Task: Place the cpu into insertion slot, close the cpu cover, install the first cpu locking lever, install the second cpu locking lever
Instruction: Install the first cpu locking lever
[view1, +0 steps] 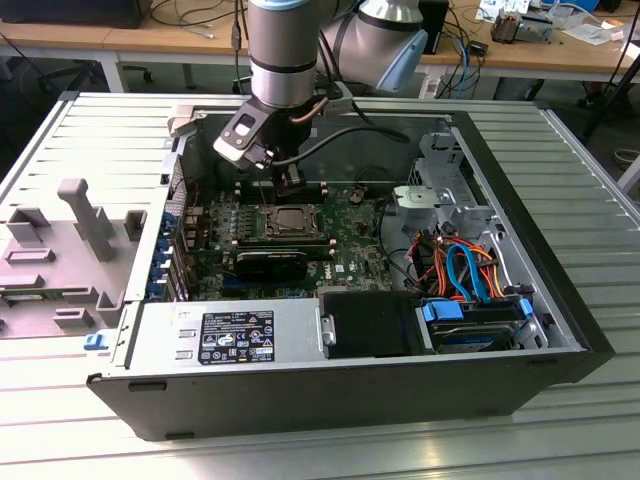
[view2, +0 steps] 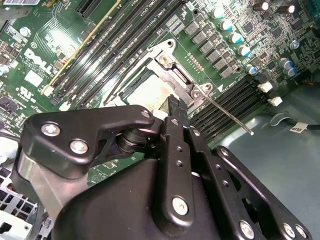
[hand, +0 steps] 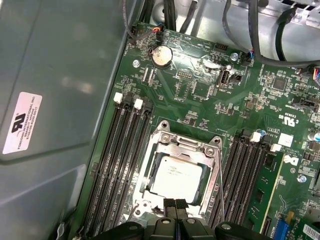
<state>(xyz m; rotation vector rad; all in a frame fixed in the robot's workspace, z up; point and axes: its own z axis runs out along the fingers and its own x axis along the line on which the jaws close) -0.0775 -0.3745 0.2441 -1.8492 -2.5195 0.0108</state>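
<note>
**Chip seated in socket, tool closed at its edge**

Looking down into a dark sheet-metal computer case (view1: 300, 395), lying open on a ribbed, silvery tabletop (view1: 560, 440). Reaching in from above: a smooth grey tubular arm (view1: 283, 50), hanging just over a glossy green board (hand: 200, 95).

Find the chip (hand: 176, 176) in the first wrist view: flat, square, dull silver-grey on top, lying inside the socket (hand: 153, 161), a dark square recess near the board's middle. Ringed by the cover frame (hand: 192, 152), thin bright stamped metal with a large square window, apparently lying flat around the chip. Flanked on either side by rows of long, narrow black memory slots (hand: 120, 160).

Note the tool (hand: 175, 204) in the same view: two matte black, blunt fingertips (hand: 169, 205) drawn together side by side, closed, with nothing visibly caught between them. Poised at the edge of the cover frame, over one side of the chip; cannot tell whether touching.

See also, in the second wrist view, a thin round steel lever (view2: 227, 115), straight as wire, slanting away from the socket's corner across the memory slots, with its tip out past the board's edge. Beneath it, the tool's heavy black links, pinned with round-headed screws.
</note>
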